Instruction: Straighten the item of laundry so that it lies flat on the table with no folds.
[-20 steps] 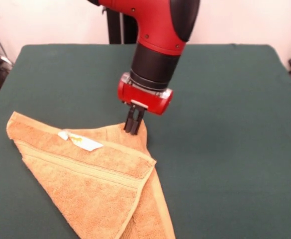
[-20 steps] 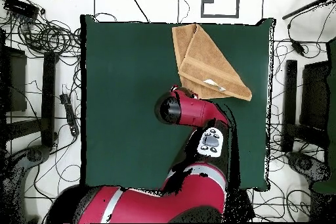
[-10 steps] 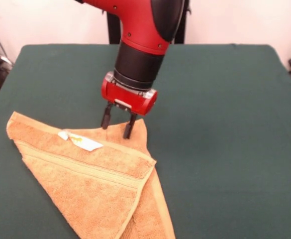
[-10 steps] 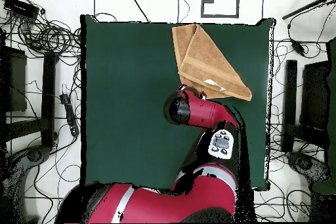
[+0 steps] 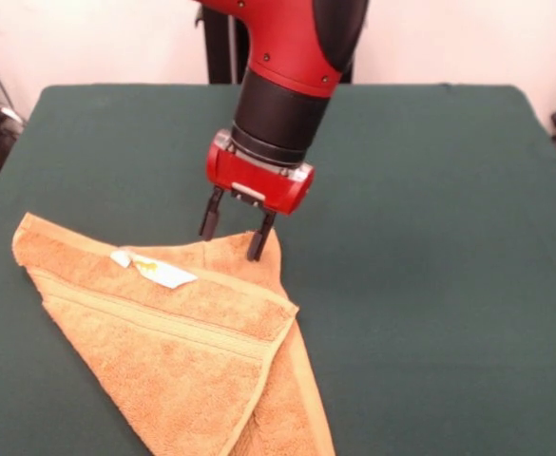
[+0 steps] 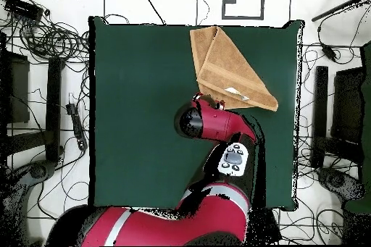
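Note:
The item of laundry (image 5: 178, 351) is an orange-tan towel folded over into a rough triangle, lying at the near left of the green table (image 5: 420, 237). A white tag (image 5: 154, 270) shows on its upper layer. In the overhead view the item of laundry (image 6: 228, 70) lies near the table's far right corner. My gripper (image 5: 233, 231) hangs open over the towel's far corner, one fingertip (image 5: 256, 249) at the cloth, the other just off its edge. Nothing is held.
Cables and equipment (image 6: 43, 34) surround the table (image 6: 145, 114) on the floor. The arm's red body (image 6: 210, 124) hides part of the table beside the towel.
The gripper was shut on the towel's far corner a second ago and has opened, letting go. It then shifted slightly right. The towel has stayed as it was.

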Tool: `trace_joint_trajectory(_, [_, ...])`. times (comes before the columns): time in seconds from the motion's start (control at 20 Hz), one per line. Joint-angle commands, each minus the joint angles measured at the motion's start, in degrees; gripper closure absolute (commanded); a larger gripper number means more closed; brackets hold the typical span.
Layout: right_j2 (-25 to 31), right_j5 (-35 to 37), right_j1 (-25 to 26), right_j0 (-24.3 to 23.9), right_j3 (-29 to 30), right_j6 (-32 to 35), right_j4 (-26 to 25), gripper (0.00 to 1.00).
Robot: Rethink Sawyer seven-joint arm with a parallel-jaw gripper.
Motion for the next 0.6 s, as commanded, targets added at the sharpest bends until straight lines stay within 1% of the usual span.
trace_joint_trajectory(0.05, [5.65,0.18,3.37,0.21,0.64,7.27,0.51,0.00])
trace_joint_trajectory(0.25, [6.40,0.14,2.98,0.07,0.68,7.42,0.79,0.00])
trace_joint_trajectory(0.4, [8.98,0.19,2.43,-1.30,0.98,6.76,0.78,0.00])
trace_joint_trajectory(0.6, [10.98,-0.16,2.73,-2.55,0.75,6.10,0.45,0.00])
